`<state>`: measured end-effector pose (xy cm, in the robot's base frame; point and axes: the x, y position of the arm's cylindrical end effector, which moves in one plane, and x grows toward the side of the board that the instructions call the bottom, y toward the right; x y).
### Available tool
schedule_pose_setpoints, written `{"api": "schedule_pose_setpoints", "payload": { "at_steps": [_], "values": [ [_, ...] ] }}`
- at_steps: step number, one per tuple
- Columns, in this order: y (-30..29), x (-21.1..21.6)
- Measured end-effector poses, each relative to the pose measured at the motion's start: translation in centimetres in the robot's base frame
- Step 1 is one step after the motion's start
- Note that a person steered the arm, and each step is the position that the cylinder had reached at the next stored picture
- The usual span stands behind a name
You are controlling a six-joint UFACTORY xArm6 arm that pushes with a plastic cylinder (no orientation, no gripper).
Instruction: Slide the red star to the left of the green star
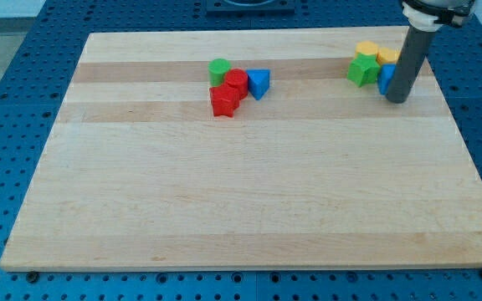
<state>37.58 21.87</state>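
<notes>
My tip (397,99) holds nothing; it is a bare rod touching the blue block (386,79), just right of the green star (361,71). The red star (223,101) lies far left of the green star, on the board (241,192).

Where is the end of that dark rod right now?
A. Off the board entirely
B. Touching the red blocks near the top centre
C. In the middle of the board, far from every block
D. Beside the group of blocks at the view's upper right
D: my tip stands by the upper-right cluster, right next to the blue block and near the green star, well away from the red star.
</notes>
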Motion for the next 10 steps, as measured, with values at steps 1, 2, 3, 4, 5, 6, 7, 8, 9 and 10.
{"api": "schedule_pose_setpoints", "payload": {
  "at_steps": [1,2,3,4,5,6,7,8,9,10],
  "values": [
    [-5.1,3.2],
    [-11.2,3.5],
    [-16.4,3.5],
    [-20.4,3.5],
    [-23.1,3.5],
    [-27.5,3.5],
    [-31.2,3.4],
    [-30.8,0.6],
    [-28.5,0.2],
    [-28.0,0.4]
  ]
}}
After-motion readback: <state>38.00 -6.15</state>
